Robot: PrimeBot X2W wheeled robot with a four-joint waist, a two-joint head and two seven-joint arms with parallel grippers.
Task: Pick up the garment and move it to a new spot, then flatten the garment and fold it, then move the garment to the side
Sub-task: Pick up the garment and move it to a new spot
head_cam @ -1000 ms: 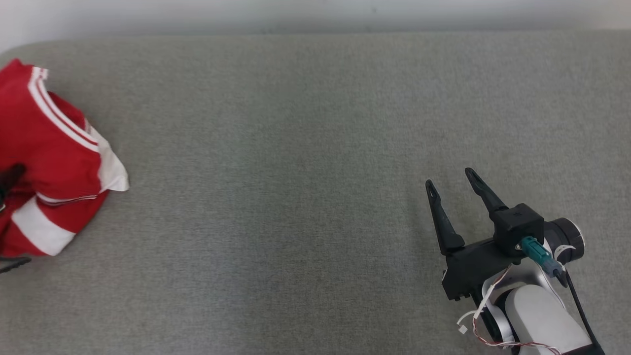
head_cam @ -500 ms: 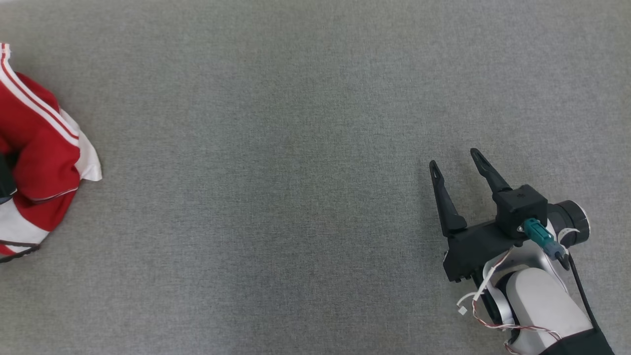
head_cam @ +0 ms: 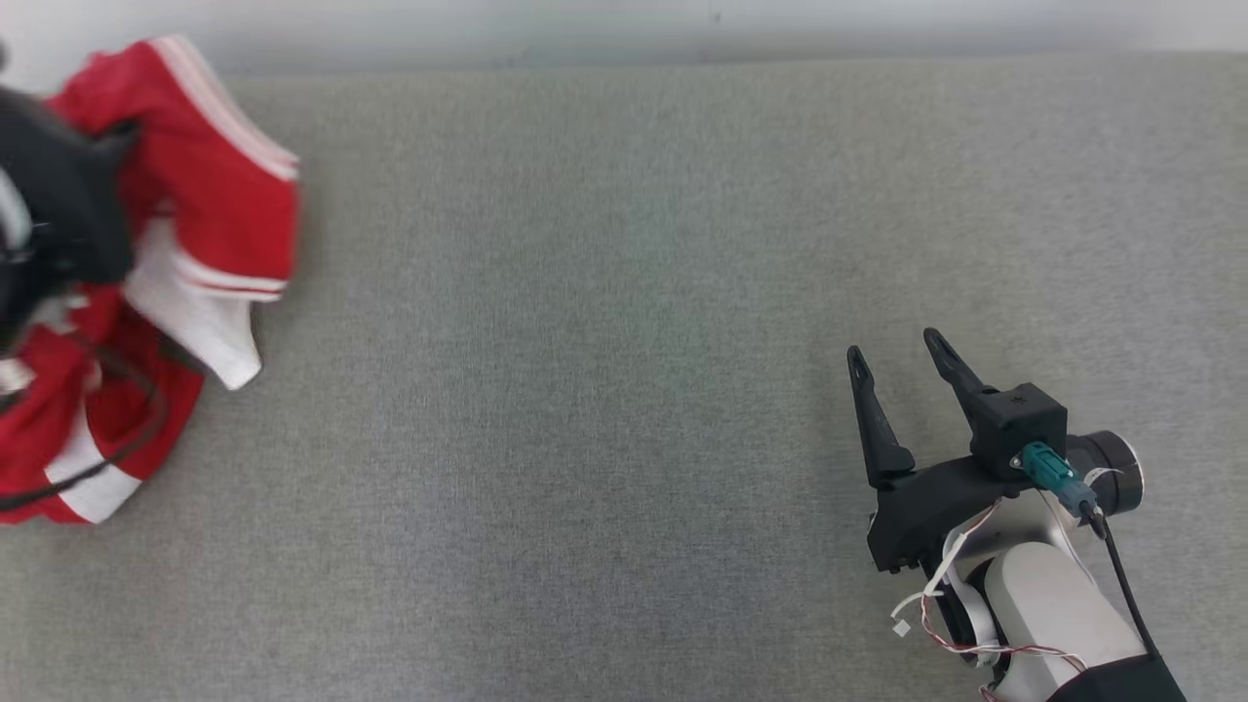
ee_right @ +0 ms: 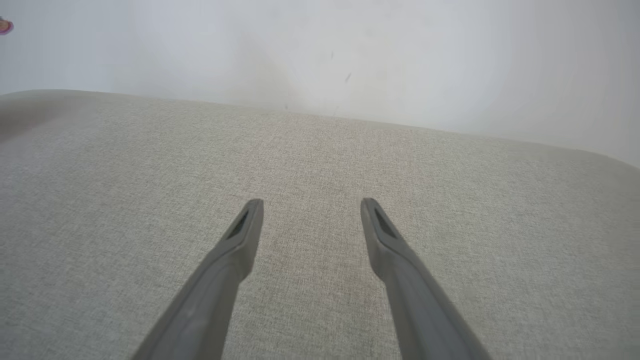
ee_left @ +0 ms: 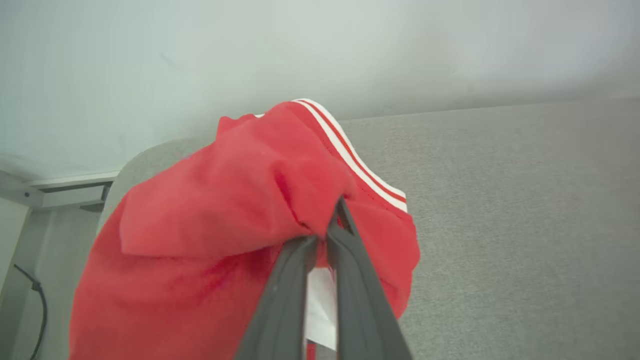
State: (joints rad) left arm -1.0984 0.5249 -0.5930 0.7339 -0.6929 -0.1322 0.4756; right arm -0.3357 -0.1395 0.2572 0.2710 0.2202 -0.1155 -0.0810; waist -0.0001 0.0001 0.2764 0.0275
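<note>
Two left jaws pinch the red garment (ee_left: 215,210), right jaws apart.

My left gripper (ee_left: 326,227), rising from the bottom middle of its wrist view, pinches the garment (ee_left: 225,200) between closed fingers; my right gripper (head_cam: 893,345) (lower right, head view) stands wide open.

A broad worktop (head_cam: 624,390) covered in grey woven fabric stretches across the head view, matt and even. Its far edge meets a plain, pale wall (head_cam: 682,24). In the left wrist view the worktop's corner is rounded. Beyond that corner a light ledge (ee_left: 70,180) runs along the wall, with a thin dark cable (ee_left: 35,287) below it. A few small dark specks (ee_right: 347,76) mark the wall in the right wrist view. The light is soft and diffuse.
</note>
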